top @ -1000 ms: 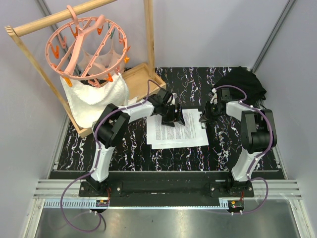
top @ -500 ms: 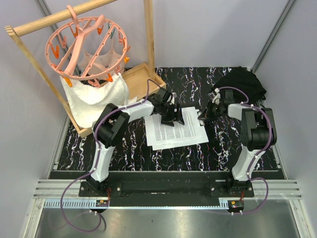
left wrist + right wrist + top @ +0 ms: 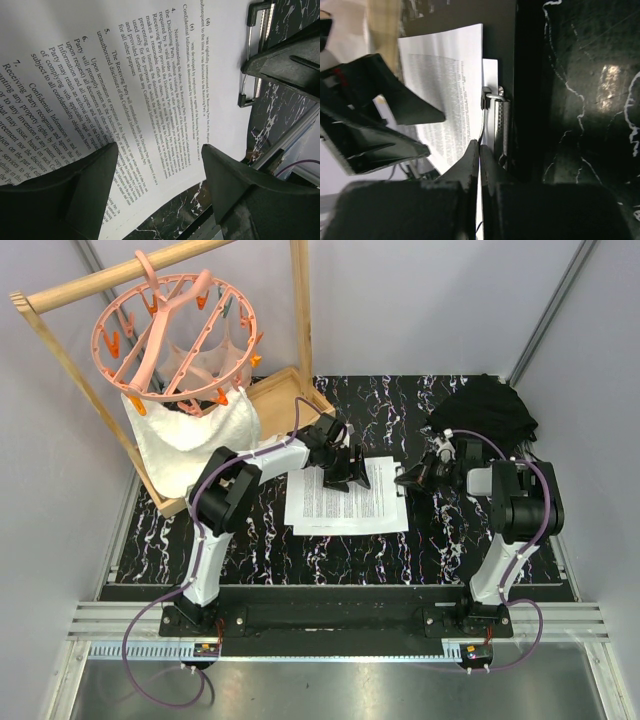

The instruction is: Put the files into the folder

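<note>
The files [image 3: 345,502] are white printed sheets lying mid-table; they fill the left wrist view [image 3: 125,75]. My left gripper [image 3: 352,478] hovers over their far edge, open, its fingers [image 3: 95,170] straddling the text with nothing gripped. The folder [image 3: 499,45] is a matte black board beside and under the sheets, hard to make out from above. Its silver clip [image 3: 494,96] sits at the sheets' right edge and also shows in the left wrist view [image 3: 254,55]. My right gripper [image 3: 405,480] is shut [image 3: 479,147] on the clip's thin wire lever.
A wooden rack with a pink peg hanger [image 3: 180,330] and a white towel [image 3: 195,435] stands at the back left, over a wooden tray [image 3: 290,390]. A lumpy black fabric bundle [image 3: 490,410] lies at the back right. Grey walls close in both sides.
The sheets have slid left and squared up. My right gripper closed and shifted slightly left at the clip, the wrist lowering. The left gripper drifted a little with the paper, still open.
</note>
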Controlling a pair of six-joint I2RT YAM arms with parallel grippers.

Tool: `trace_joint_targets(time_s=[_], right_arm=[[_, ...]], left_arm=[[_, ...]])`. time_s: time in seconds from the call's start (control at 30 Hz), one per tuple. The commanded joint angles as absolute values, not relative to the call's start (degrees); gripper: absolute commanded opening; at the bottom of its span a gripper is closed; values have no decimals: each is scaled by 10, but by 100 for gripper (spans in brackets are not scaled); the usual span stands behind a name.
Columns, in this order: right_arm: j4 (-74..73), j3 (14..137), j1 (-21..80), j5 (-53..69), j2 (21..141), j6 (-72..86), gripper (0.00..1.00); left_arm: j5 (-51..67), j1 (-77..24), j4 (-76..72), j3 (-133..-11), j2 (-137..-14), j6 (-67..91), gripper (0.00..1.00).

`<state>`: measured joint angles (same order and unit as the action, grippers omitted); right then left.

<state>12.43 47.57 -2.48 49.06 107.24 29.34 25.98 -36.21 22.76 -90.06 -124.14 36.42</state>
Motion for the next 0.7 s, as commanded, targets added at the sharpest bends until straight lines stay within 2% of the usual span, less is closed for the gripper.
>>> trace_joint_targets(time_s=[0.0, 0.23, 0.67], right_arm=[[296, 441, -28, 597, 1052, 402, 0], [673, 389, -28, 649, 1130, 661, 0], [775, 370, -27, 664, 1144, 732, 0]], left_arm=[[236, -364, 234, -904, -1271, 346, 76], [240, -364, 234, -897, -1271, 345, 75], [253, -366, 225, -907, -1274, 344, 75]])
